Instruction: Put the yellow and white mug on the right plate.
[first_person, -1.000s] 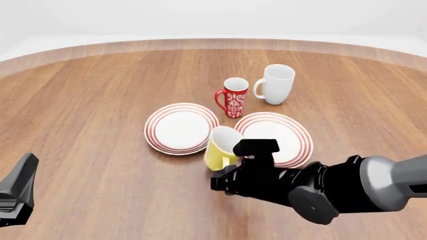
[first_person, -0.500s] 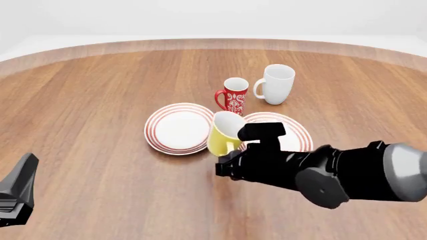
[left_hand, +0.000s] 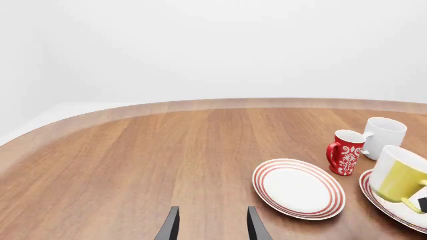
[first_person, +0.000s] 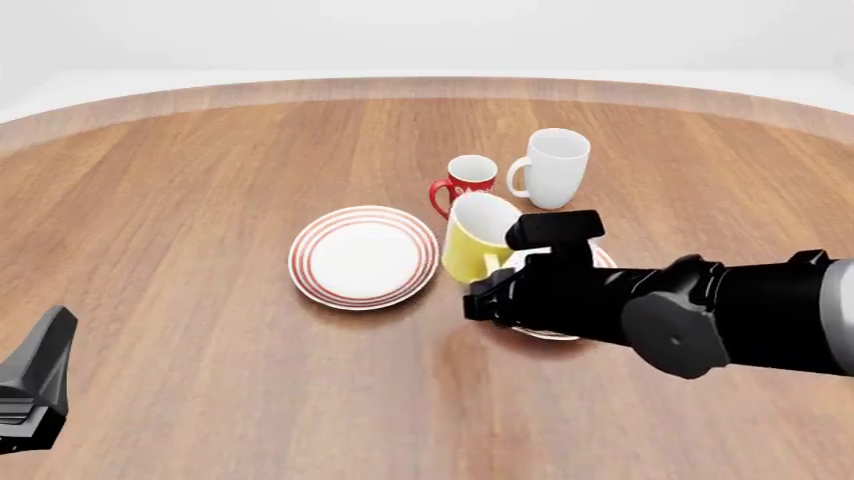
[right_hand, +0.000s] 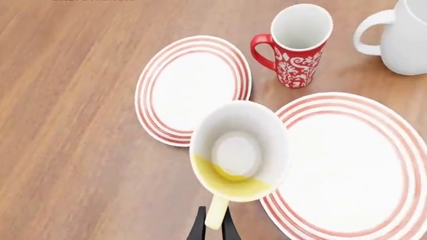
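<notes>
Yellow mug (first_person: 475, 236), ctr frame, tilted over right plate's (right_hand: 347, 170) left edge; right tool (right_hand: 213, 226) clamped on handle; left tool (left_hand: 211, 228) open.

You've got a red patterned mug (first_person: 463, 180) and white mug (first_person: 551, 168) just beyond the right pincer, second plate (first_person: 364, 256) to its left.

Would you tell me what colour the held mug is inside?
White inside the yellow mug, with yellow on the handle side, clearest in the right wrist view.
</notes>
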